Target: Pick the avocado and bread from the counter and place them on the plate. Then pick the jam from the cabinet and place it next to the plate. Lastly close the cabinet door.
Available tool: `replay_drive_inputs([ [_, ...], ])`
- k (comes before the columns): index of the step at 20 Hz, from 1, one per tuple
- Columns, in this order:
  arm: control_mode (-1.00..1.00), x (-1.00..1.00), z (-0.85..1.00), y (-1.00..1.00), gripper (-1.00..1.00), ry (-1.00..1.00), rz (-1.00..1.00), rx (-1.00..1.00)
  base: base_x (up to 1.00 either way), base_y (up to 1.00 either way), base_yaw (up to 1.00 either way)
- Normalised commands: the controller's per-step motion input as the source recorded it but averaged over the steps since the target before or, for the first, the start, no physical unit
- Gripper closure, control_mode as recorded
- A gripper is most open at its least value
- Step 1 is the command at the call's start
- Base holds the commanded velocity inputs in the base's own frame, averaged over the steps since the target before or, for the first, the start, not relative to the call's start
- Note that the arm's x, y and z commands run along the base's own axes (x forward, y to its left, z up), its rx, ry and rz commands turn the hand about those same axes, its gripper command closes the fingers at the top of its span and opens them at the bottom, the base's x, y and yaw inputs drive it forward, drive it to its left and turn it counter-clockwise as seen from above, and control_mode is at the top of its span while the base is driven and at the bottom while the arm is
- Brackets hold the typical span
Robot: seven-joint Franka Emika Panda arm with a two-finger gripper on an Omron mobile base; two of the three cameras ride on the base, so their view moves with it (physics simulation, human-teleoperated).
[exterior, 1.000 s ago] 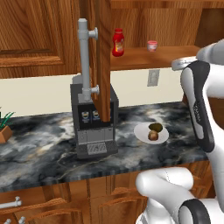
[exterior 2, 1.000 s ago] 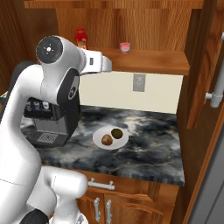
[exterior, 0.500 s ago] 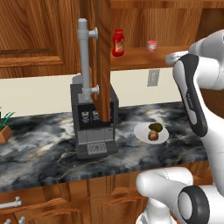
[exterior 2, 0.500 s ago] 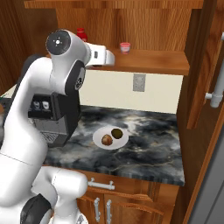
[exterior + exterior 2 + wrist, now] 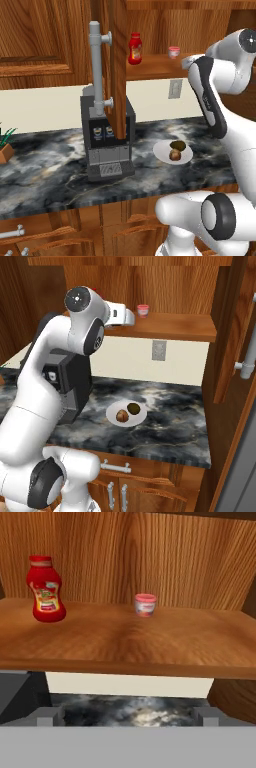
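With avocado (image 5: 177, 145) and bread (image 5: 174, 155) plated, your wide-open, empty gripper (image 5: 128, 714) faced the jam (image 5: 145, 604); you likely needed to reach in.

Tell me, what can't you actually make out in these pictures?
- Gripper: wide open, but just the tips poke up in the hand view.
- Red bottle: label too blurred to read.
- Coffee machine: the open cabinet door hides part of it in the left base view.

Even bright light, faint shadows, slightly soft.
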Motion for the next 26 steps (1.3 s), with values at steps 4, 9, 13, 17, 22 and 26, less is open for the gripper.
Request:
replay_drive_inputs([
  [4,-1.0,0.35,0.0,-0.01,-1.0,0.0,0.0,0.0,0.0,0.0,0.0],
  [9,-1.0,0.33,0.0,-0.01,-1.0,0.0,0.0,0.0,0.0,0.0,0.0],
  [13,-1.0,0.32,0.0,-0.05,-1.0,0.0,0.0,0.0,0.0,0.0,0.0],
  [17,-1.0,0.35,0.0,-0.07,-1.0,0.0,0.0,0.0,0.0,0.0,0.0],
  [22,-1.0,0.3,0.0,-0.17,-1.0,0.0,0.0,0.0,0.0,0.0,0.0],
  [26,-1.0,0.3,0.0,-0.13,-1.0,0.03,0.0,0.0,0.0,0.0,0.0],
])
